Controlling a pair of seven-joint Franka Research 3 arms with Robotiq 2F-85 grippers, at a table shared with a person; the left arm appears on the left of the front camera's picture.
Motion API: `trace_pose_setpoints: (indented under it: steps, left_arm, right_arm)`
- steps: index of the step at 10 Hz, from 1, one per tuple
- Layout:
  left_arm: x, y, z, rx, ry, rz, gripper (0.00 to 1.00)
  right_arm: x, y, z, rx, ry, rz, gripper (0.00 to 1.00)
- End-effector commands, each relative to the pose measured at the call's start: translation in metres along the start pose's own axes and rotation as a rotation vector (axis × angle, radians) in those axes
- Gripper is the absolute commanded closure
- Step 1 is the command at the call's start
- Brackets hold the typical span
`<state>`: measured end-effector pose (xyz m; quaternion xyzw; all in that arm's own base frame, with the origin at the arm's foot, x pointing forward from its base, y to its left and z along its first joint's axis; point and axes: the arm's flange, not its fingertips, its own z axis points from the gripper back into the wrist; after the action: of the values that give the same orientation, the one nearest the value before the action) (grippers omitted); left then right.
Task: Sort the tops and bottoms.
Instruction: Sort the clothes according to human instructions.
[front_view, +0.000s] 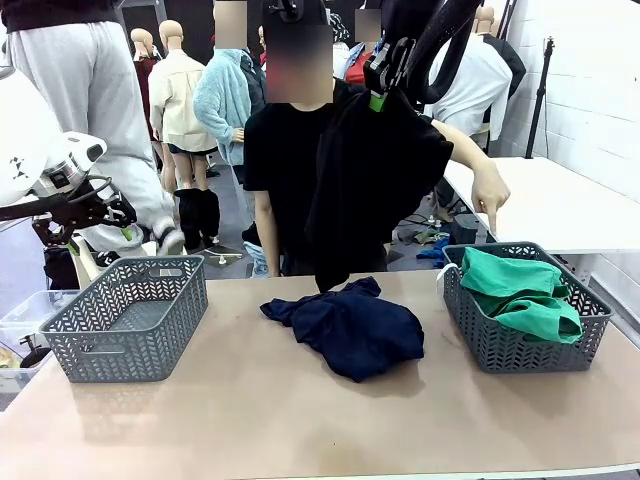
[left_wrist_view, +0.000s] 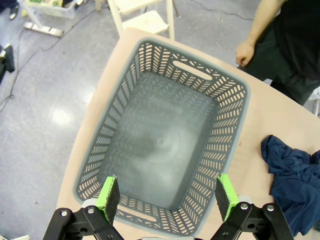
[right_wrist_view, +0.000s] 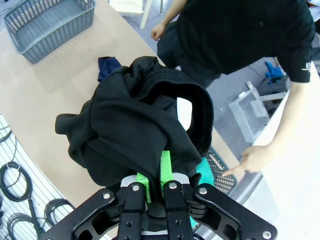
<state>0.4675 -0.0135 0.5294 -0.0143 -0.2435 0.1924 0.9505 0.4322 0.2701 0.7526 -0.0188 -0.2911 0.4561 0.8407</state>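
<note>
Right gripper (front_view: 378, 96) is up high over the far middle of the table (front_view: 300, 420), jaws clamped tight on a bunched fold of a black garment (front_view: 372, 180). The rest of the cloth hangs free below it, clear of the tabletop. My read is that it's lifted this high so the fabric doesn't drag across the navy garment (front_view: 350, 328) lying crumpled mid-table.

Person's hand (front_view: 490, 196) points down at the right basket (front_view: 500, 348) — probably showing where the black piece goes. The right wrist view shows a gathered band on it, so it's likely bottoms, but I can't confirm.

The bottoms (front_view: 520, 292), the teal-green garment, are already in the right basket, heaped above the rim. They sit well below the right gripper and off to its right. In the right wrist view a sliver of teal peeks out just beside the fingers, past the edge of the black cloth.

Left gripper (left_wrist_view: 167, 189) hovers above the left basket (left_wrist_view: 227, 150) with jaws spread wide, holding nothing — the basket has nothing in it. It looks parked over the bin for tops, well apart from the bottoms on the opposite side of the table.
</note>
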Motion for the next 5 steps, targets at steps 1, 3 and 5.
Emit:
trace_pose_setpoints:
  steps: [1,3,5]
  left_arm:
    - [0.002,0.0,0.002,0.0,0.011,0.016,0.0]
    - [0.002,0.0,0.002,0.0,0.011,0.016,0.0]
    - [0.002,0.0,0.002,0.0,0.011,0.016,0.0]
  right_arm:
    - [-0.003,0.0,0.001,-0.004,-0.011,0.007,1.0]
    - [-0.004,-0.004,0.005,-0.022,-0.014,-0.023,1.0]
    - [-0.02,-0.015,0.015,-0.118,0.013,-0.07,1.0]
